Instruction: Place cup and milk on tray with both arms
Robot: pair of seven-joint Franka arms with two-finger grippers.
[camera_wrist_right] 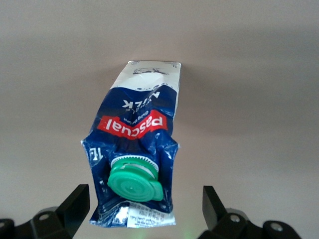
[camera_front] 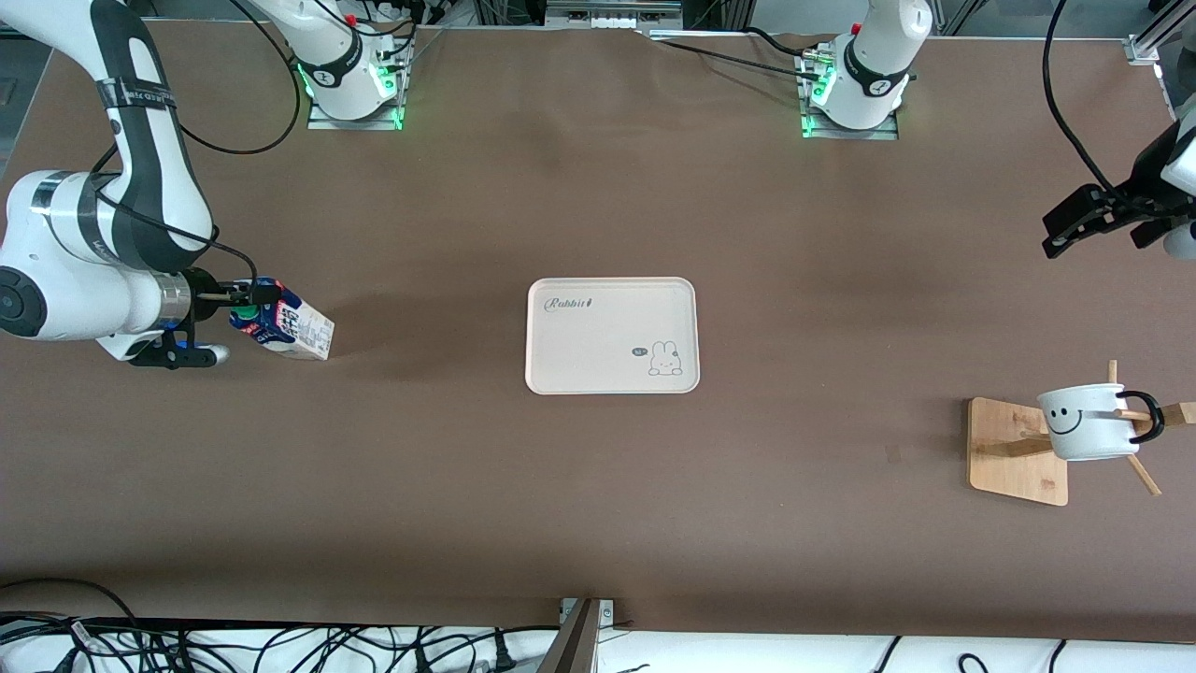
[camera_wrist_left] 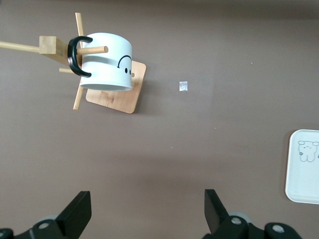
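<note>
Brown tabletop is carrying everything: the tray (camera_front: 612, 335) is lying bare at its centre, the milk (camera_front: 285, 322) is standing toward the right arm's end, and the cup (camera_front: 1089, 422) is hanging by its handle on a wooden rack (camera_front: 1017, 451) toward the left arm's end, nearer the front edge than the tray.

Right gripper (camera_wrist_right: 142, 206) is hovering right at the carton top with its jaws spread wide and holding nothing; the green cap (camera_wrist_right: 135, 181) is sitting between the fingers (camera_wrist_right: 75, 206), so the carton's upright axis is lining up with the gap.

Left gripper (camera_wrist_left: 147, 211) is hanging wide open and empty near the table's edge, well apart from the cup, which is lying ahead of it with its peg running sideways.
</note>
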